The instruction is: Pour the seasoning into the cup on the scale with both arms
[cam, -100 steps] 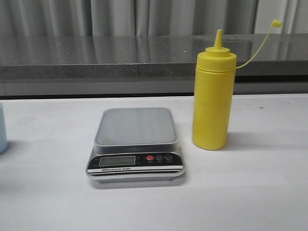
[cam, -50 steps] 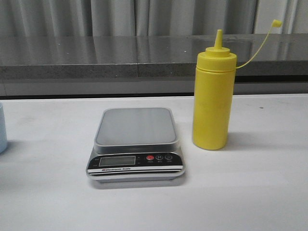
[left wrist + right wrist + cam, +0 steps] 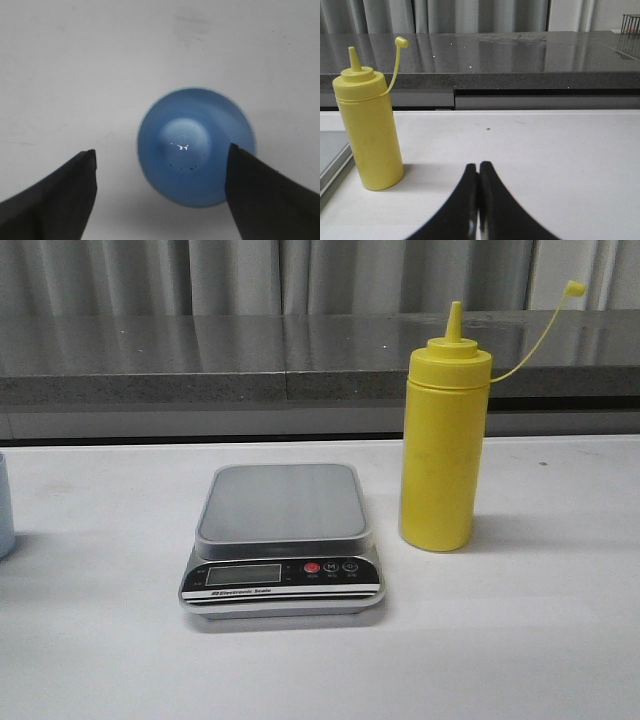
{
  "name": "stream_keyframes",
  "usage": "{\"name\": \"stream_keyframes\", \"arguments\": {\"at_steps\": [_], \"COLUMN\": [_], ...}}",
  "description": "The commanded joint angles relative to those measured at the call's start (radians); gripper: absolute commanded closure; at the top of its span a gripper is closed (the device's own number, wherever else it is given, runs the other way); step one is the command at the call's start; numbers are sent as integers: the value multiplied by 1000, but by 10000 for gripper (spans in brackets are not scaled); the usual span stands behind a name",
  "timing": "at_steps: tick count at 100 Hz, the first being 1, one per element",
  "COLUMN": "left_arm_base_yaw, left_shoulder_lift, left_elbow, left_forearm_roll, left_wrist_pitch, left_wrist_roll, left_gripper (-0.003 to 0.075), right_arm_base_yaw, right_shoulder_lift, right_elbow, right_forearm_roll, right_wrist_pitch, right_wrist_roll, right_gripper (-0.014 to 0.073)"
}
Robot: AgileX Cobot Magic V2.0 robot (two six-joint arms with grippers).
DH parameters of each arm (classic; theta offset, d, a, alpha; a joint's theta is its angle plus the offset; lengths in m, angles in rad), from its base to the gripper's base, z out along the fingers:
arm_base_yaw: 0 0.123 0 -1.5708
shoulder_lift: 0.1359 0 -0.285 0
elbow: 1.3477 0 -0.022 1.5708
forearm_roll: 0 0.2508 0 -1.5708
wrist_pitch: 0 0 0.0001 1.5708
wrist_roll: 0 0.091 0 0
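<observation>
Front view shows the flat digital kitchen scale with a square grey steel platform sitting near the middle of the white table, its black front panel with LCD display, 1 red button and 2 dark buttons facing the camera. Nothing rests on the platform. Just to the right of the scale, apart from it, stands the tall opaque yellow plastic squeeze bottle of seasoning, upright, its pointed nozzle uncapped and the small cap hanging out to the right on a thin yellow tether. At the far left edge only a sliver of the small light blue plastic tumbler is visible, well apart from the scale. Neither arm appears in this view.

From the left wrist camera, the left gripper hangs above the tumbler, looking straight down into it. Its 2 black fingers are spread wide, 1 on each side, holding nothing. A few dark specks lie on the tumbler's bottom.

From the right wrist camera, the right gripper has its 2 fingers pressed together with nothing between them, well above the table. The seasoning bottle stands off to one side, not touched, with a corner of the scale beside it.
</observation>
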Motion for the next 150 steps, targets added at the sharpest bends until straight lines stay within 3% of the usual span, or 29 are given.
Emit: {"name": "stream_keyframes", "arguments": {"at_steps": [1,74,88,109,129,150], "left_arm_base_yaw": [2,2,2,2,2,-3], "left_shoulder_lift": [2,123,123,123,123,123], "left_elbow": [-33,-33,-33,-33,-75,-234], "left_forearm_roll": [-1,-1,-1,-1,-3,-45], "left_wrist_pitch": [-68,-100,-100,-104,-53,160], "left_wrist_roll": [-5,-10,-10,-10,-10,4], "left_gripper": [207,216,367,741,740,740], "right_arm_base_yaw": [-3,-3,-3,-3,-3,-3], "right_shoulder_lift": [-19,-19,-19,-19,-19,-19], "right_elbow": [-22,-22,-22,-22,-22,-22], "right_forearm_roll": [-9,-9,-9,-9,-9,-9], "right_wrist_pitch": [-84,-84,-84,-84,-84,-84], "right_wrist_roll": [-1,-1,-1,-1,-1,-1], "right_gripper": [661,661,661,661,661,661]}}
